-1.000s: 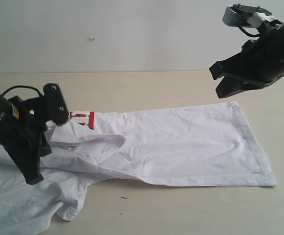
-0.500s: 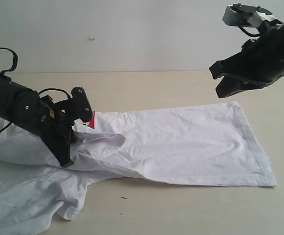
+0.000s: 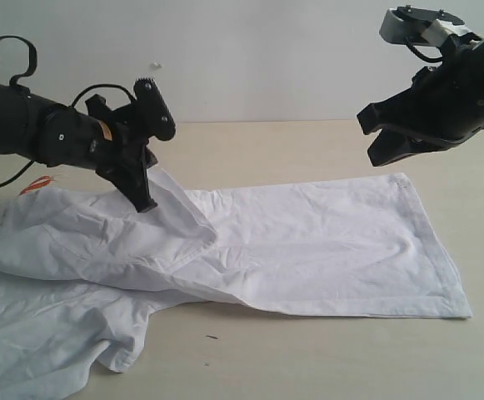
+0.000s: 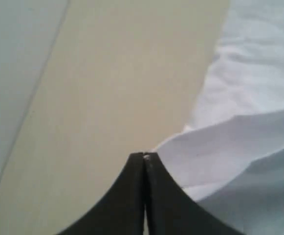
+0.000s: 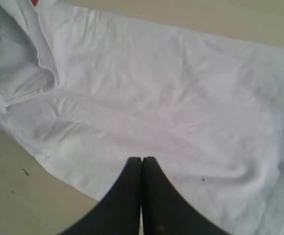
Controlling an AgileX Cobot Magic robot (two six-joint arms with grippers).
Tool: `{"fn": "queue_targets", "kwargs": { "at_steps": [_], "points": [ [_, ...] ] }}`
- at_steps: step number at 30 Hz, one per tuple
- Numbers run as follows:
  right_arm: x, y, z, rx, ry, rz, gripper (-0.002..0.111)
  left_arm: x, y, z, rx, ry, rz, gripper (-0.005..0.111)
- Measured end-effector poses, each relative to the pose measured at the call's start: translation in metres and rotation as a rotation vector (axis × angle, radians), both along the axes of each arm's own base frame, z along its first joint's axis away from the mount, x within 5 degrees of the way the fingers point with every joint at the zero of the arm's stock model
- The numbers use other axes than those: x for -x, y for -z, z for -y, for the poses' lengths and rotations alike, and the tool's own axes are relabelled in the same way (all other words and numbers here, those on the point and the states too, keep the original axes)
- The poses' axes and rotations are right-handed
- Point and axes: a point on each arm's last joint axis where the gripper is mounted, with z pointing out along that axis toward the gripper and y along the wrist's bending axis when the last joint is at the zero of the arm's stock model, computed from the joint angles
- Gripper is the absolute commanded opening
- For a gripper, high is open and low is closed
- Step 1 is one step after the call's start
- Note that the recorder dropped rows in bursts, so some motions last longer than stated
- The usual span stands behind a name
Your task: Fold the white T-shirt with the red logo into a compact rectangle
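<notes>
Near the far-left corner of the beige tabletop (image 3: 308, 150), the left gripper (image 3: 146, 202) is clamped shut on a lifted fold of the thin white short-sleeved T-shirt (image 3: 308, 242), which lies spread across the middle. The hold looks meant to lay that side over. Since a second ago it has swung up from the near edge, covering most of the red logo (image 5: 33, 2). The right gripper (image 5: 142, 161), closed and empty, hangs unchanged above the hem.

Beige matte tabletop (image 3: 308, 150), evenly lit; plain pale grey wall (image 3: 266, 58) behind, small speck (image 3: 156, 65).
</notes>
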Motion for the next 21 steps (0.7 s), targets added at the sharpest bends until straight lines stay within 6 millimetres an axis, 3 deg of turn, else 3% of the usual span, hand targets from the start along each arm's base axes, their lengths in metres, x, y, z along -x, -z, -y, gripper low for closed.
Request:
{"fn": "queue_targets", "kwargs": {
  "at_steps": [9,21],
  "points": [
    [0.0,0.0,0.0,0.0,0.0,0.0,0.0,-0.009,-0.016,0.004,0.076,-0.043,0.045,0.0],
    [0.0,0.0,0.0,0.0,0.001,0.002,0.0,0.011,-0.042,-0.007,0.026,-0.09,-0.085,0.0]
  ]
}}
